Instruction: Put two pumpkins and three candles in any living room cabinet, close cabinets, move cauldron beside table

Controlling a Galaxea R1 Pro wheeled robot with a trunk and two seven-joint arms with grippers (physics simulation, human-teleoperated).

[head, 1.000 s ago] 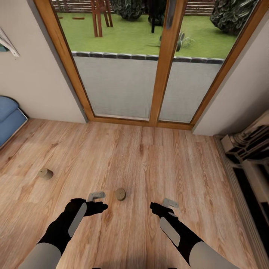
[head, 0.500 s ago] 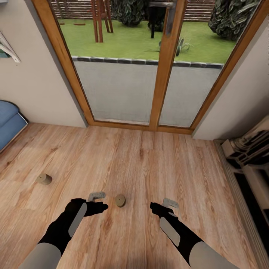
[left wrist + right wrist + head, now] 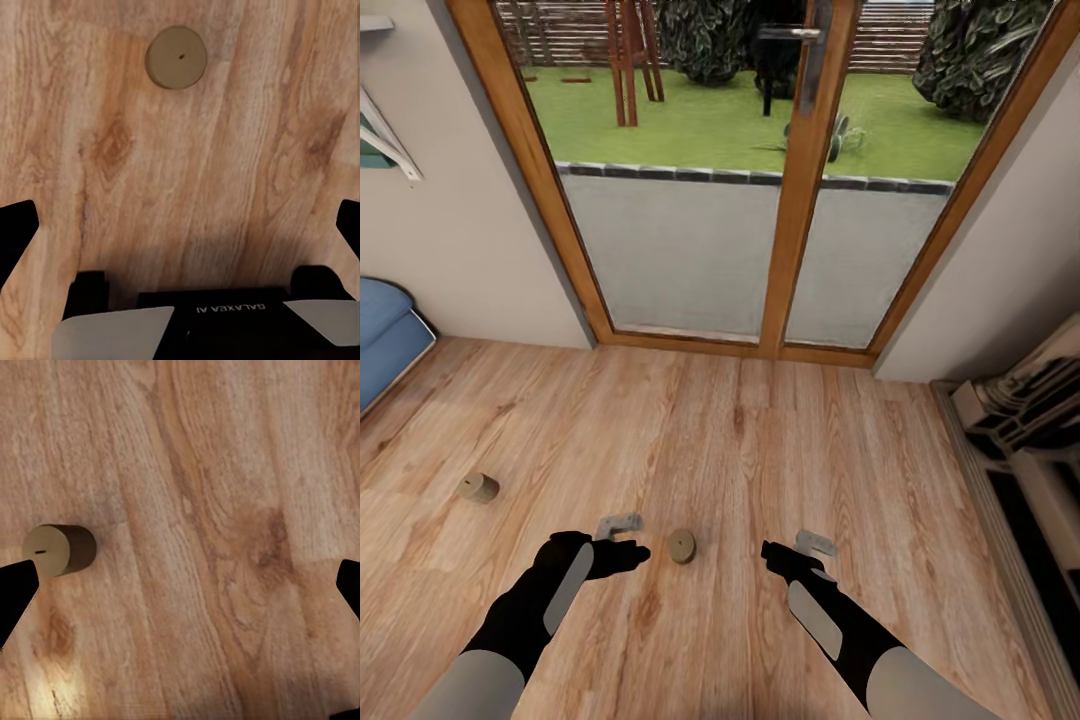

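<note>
Two candles, short tan cylinders, are on the wooden floor. One candle (image 3: 682,546) stands between my two grippers, just ahead of them; the left wrist view has it (image 3: 176,57) ahead of the fingers, and the right wrist view has it (image 3: 60,549) off to one side. The other candle (image 3: 479,488) is further out to the left. My left gripper (image 3: 625,540) is open and holds nothing, and my right gripper (image 3: 795,550) is also open and holds nothing. The pumpkins, cabinet and cauldron are out of view.
A glass door in a wooden frame (image 3: 785,220) closes off the floor ahead, with walls on both sides. A blue cushioned seat (image 3: 385,335) sits at the left edge. A pale shelf unit (image 3: 1030,420) runs along the right.
The whole view has shifted: the door and both candles sit lower in the picture, so the camera has tilted upward. Both arms keep the same pose, grippers still open.
</note>
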